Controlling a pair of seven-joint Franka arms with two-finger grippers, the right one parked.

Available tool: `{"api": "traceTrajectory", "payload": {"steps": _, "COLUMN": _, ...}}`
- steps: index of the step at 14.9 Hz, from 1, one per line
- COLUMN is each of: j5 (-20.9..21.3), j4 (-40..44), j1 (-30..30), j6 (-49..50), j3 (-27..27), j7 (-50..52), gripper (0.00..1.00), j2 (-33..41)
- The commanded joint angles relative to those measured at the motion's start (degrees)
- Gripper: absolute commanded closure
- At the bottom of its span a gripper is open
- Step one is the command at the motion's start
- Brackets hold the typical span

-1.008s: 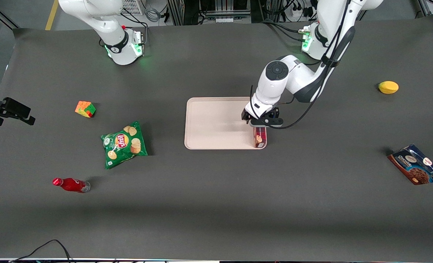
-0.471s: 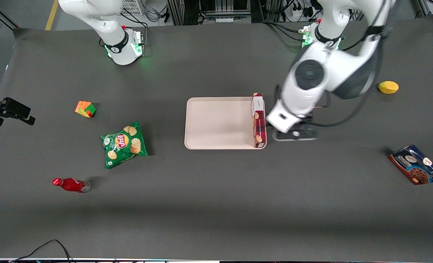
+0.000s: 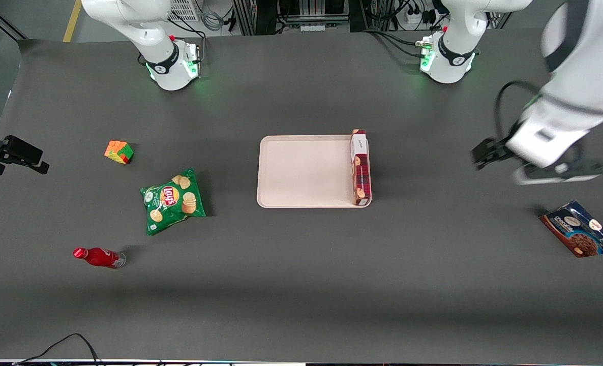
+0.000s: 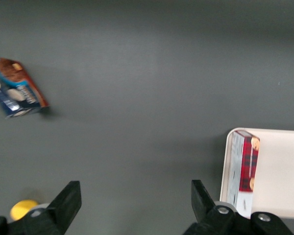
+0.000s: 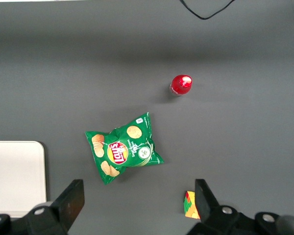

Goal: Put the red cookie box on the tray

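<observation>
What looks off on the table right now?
Only the red bottle lying on its side. The red cookie box sits square along the tray edge; the gripper hangs open, well away.

The dark grey matte table point(image 3: 301, 284) below my gripper point(image 4: 132, 203), fingers spread, carries a pale pinkish-beige rectangular tray point(image 3: 301, 173), green crisp bag point(image 3: 172, 201), red bottle point(image 3: 98, 257), multicoloured puzzle cube point(image 3: 119, 151). Toward my end lie a dark blue cookie box point(image 3: 579, 235) and a yellow lemon-shaped fruit point(image 4: 23, 209).

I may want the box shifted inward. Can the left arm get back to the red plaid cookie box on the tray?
Probably yes: the red plaid cookie box lies uncovered along the pale beige tray edge, and the open gripper hovers empty toward the working arm's end.
</observation>
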State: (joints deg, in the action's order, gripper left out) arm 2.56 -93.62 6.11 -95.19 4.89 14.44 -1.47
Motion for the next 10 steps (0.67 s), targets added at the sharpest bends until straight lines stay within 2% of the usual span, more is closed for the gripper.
{"api": "traceTrajectory", "payload": {"steps": 1, "j5": -2.7, "j4": 6.2, "j1": -2.1, "j6": 9.4, "j3": -1.5, "j7": -2.8, "gripper": 0.0, "j2": 2.2}}
{"api": "traceTrajectory", "payload": {"steps": 4, "j5": -2.7, "j4": 6.3, "j1": -2.1, "j6": 10.6, "j3": -2.0, "j7": -4.0, "gripper": 0.0, "j2": 5.5}}
{"api": "traceTrajectory", "payload": {"steps": 7, "j5": -2.4, "j4": 6.0, "j1": -2.2, "j6": 11.5, "j3": -2.0, "j7": -8.5, "gripper": 0.0, "j2": 6.4}}
{"api": "traceTrajectory", "payload": {"steps": 10, "j5": -2.4, "j4": 5.9, "j1": -2.1, "j6": 12.6, "j3": -2.0, "j7": -8.5, "gripper": 0.0, "j2": 6.6}}
